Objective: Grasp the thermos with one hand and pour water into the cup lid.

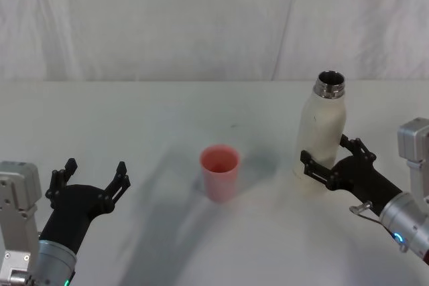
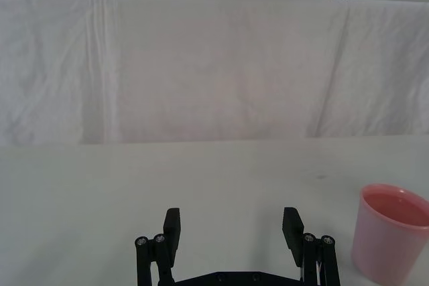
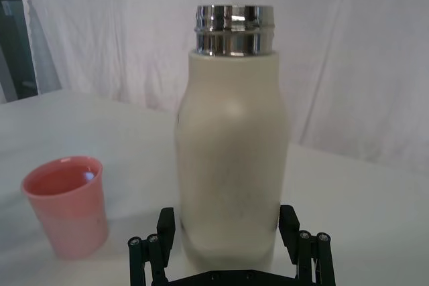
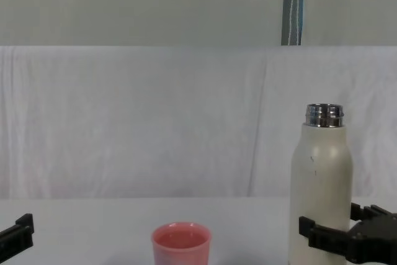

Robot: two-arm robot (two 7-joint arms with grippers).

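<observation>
The cream-white thermos (image 1: 323, 125) stands upright and uncapped on the right of the table, its steel neck bare. My right gripper (image 1: 326, 152) is open, with one finger on each side of the bottle's lower body; in the right wrist view the fingers (image 3: 165, 222) stand just beside the thermos (image 3: 231, 145). The pink cup lid (image 1: 220, 169) stands upright at the table's middle, left of the bottle, and a glint shows inside it (image 3: 66, 205). My left gripper (image 1: 95, 167) is open and holds nothing at the near left, with the cup lid (image 2: 392, 232) off to its side.
The white table (image 1: 167, 112) runs back to a white cloth backdrop (image 1: 201, 25). A grey vertical pole (image 4: 293, 4) rises behind the cloth. A bare stretch of table lies between the left gripper and the cup lid.
</observation>
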